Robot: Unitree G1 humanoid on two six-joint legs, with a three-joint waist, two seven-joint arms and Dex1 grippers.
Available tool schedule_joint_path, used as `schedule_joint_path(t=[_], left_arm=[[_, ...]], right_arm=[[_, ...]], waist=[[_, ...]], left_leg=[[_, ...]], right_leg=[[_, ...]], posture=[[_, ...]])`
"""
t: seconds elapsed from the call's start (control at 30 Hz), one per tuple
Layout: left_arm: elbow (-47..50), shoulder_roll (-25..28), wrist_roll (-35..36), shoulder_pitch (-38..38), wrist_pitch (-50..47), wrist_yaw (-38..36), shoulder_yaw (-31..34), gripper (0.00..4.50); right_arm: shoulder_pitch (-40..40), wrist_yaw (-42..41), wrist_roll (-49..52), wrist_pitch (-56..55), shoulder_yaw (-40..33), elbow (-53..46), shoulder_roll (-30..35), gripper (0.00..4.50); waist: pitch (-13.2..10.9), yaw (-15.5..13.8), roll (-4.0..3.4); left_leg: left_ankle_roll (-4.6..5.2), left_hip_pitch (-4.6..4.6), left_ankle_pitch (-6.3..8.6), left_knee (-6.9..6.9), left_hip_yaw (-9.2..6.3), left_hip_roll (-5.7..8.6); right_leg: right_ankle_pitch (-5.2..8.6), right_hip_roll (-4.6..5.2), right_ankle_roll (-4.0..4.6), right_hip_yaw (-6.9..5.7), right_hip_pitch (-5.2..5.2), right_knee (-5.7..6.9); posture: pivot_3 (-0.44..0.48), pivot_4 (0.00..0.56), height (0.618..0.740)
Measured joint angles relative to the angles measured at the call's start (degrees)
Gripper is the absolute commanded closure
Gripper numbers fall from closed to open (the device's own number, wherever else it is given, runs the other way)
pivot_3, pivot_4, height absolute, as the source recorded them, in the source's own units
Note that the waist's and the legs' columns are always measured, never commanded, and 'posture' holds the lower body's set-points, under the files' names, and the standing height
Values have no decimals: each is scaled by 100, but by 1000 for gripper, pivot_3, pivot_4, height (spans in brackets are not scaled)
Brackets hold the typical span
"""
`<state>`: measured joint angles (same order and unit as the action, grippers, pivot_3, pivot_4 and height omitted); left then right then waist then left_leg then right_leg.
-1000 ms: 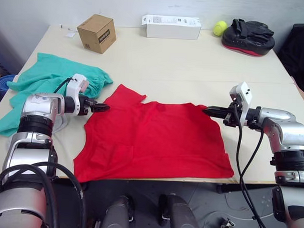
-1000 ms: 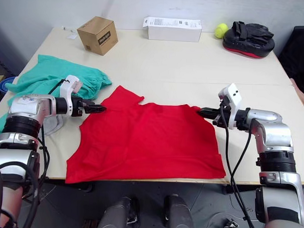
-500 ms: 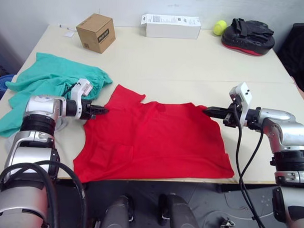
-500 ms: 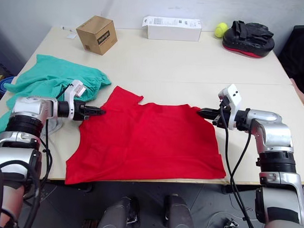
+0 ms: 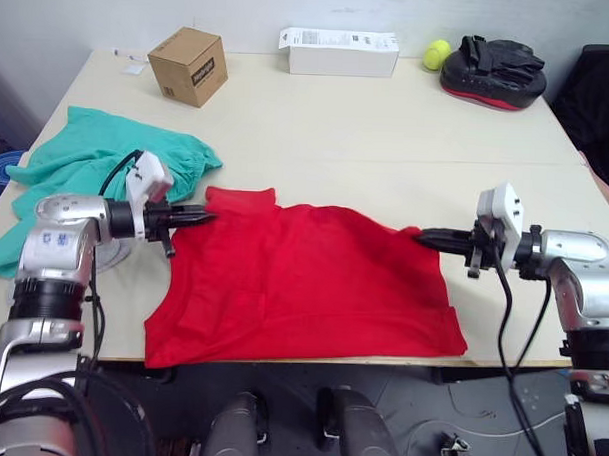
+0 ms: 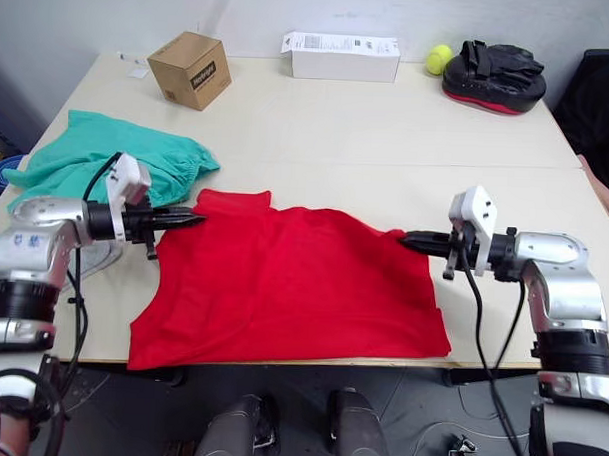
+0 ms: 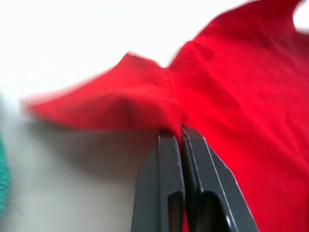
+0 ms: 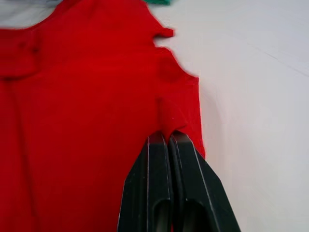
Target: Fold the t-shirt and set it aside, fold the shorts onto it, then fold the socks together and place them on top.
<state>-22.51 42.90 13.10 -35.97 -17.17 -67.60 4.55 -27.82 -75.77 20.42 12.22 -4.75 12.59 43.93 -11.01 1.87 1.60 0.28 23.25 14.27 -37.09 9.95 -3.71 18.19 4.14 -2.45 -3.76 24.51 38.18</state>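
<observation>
— Where's the shirt?
— Lower centre, spread on the table.
— The grippers?
— Left gripper and right gripper are each clenched on a shirt edge.

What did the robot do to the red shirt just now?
The left pincer closed on the t-shirt, and the right pincer, already pinching it, moved outward, pulling its far edge straighter; the pointy bit near the left pincer flattened. The shorts and cardboard box stayed put.

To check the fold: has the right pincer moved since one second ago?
Yes. The right pincer drew back toward the table's right edge, gripping the shirt.
</observation>
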Motion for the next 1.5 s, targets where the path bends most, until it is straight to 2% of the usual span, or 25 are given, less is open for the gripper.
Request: schedule_joint_path(t=[0.17, 0.33, 0.5, 0.63, 0.83, 1.13, 1.17, 1.3, 1.47, 1.5], left_arm=[[703, 142, -404, 1051, 1665, 60, -78, 4469], [579, 248, -900, 1371, 3223, 581, -77, 4469], [-84, 555, -1317, 1418, 4430, 1049, -72, 4469], [-735, 643, -1596, 1340, 5040, 1481, -81, 4469], [-977, 652, -1651, 1277, 5328, 1665, -127, 4469], [50, 591, -654, 1810, 3695, 1139, -69, 4469], [212, 648, -529, 1924, 3476, 1043, -43, 4027], [789, 842, -55, 2447, 2746, 737, 221, 2920], [1685, 1264, 717, 2922, 1213, 516, 734, 1232], [1849, 1336, 909, 2946, 835, 501, 843, 930]], right_arm=[[727, -692, -472, -2145, 147, 67, 233, 4500], [745, -831, -829, -3540, 222, 879, 259, 4500], [497, -853, -961, -4013, 237, 1564, 305, 4500], [366, -944, -972, -4214, 243, 1941, 314, 4500], [183, -959, -1017, -4275, 306, 2259, 314, 4500], [242, -952, -940, -3958, 425, 1770, 314, 4500], [283, -968, -902, -3904, 429, 1674, 328, 4096], [536, -1086, -720, -3525, 431, 1311, 528, 2896], [604, -1083, -109, -2010, 409, 340, 872, 1080], [600, -1059, 39, -1651, 395, 127, 915, 1073]], waist=[[0, -11, 0], [0, -11, 0], [0, 20, 0], [0, 9, 0], [0, 10, -1], [1, -5, -1], [1, -2, -1], [0, -1, -1], [0, 7, -2], [0, 3, -2]], left_leg=[[9, -5, 4, 1, -1, 0], [15, -4, 4, 2, -1, 0], [15, -6, 5, 8, -1, -3], [21, -6, 9, 6, -2, -2], [24, -6, 10, 4, 2, -1], [20, -6, 9, 0, 1, -3], [20, -6, 9, 2, 1, -3], [19, -5, 10, 4, 0, -4], [24, -6, 13, 5, -10, -7], [42, -6, 26, 6, -12, -7]], right_leg=[[-5, 1, -8, -2, -10, -11], [-12, 6, -2, -2, -10, -19], [-11, 7, -1, -4, -7, -20], [-11, 12, -1, -8, -7, -21], [-12, 32, -1, -45, -8, -19], [-12, 33, -1, -55, -10, -14], [-12, 32, -1, -55, -9, -14], [-12, 33, 0, -55, -9, -17], [-12, 37, 8, -58, -9, -18], [-10, 38, 10, -59, -9, -17]], posture=[[0, 150, 740], [0, 150, 740], [0, 150, 740], [0, 150, 740], [0, 150, 740], [0, 150, 740], [0, 150, 740], [0, 150, 740], [0, 150, 740], [0, 150, 740]])
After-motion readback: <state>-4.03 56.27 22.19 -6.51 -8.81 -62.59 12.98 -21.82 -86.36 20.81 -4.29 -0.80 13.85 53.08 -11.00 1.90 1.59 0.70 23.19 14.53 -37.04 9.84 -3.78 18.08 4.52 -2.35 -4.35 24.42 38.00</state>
